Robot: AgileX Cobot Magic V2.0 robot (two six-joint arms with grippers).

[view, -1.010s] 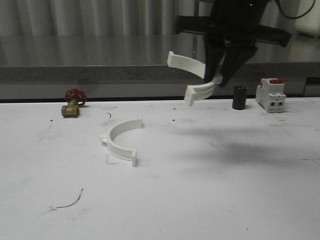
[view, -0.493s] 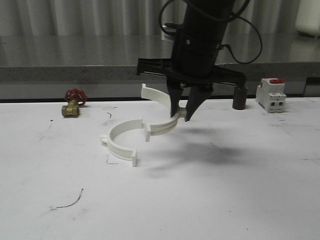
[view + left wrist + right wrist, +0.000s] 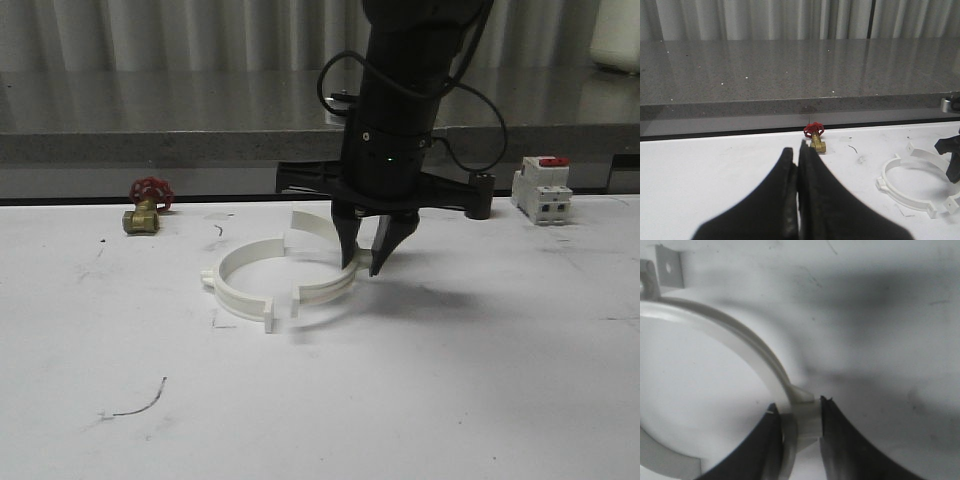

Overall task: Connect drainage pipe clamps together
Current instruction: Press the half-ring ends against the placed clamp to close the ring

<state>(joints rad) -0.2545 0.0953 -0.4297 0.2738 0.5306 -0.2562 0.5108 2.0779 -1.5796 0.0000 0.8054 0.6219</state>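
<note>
Now we see our right pincer [image 3: 366, 266] clamped on the middle of one half-ring [image 3: 322, 262], held low over the table [image 3: 450, 400], its end tabs nearly meeting the second half-ring [image 3: 243, 285] lying just left of the pincer. Misaligned tabs could shove that loose half aside instead of joining. Our left pincer [image 3: 799, 165] is closed, empty.

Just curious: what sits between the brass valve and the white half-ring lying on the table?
Only bare table, with a small dark mark, separates the brass valve and half-ring, seen in the front view.
</note>
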